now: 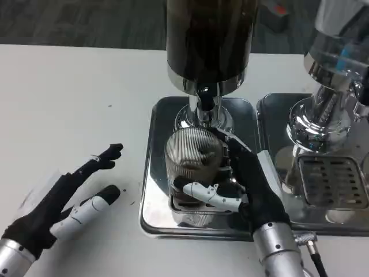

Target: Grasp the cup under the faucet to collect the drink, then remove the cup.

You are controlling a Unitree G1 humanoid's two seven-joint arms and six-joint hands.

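Observation:
A ribbed clear cup (193,158) with dark drink in its bottom stands on the grate of the steel drip tray (154,173), right under the faucet (204,107) of the dark drink dispenser (210,40). My right hand (248,184) grips the cup from its right side, thumb across the cup's front and fingers behind it. My left hand (63,202) is held just above the white table to the left of the tray, fingers apart and holding nothing.
A second dispenser (328,86) with a chrome base stands at the right on its own steel tray (331,179). Bare white table stretches left of the trays. A cable end (308,242) lies near my right wrist.

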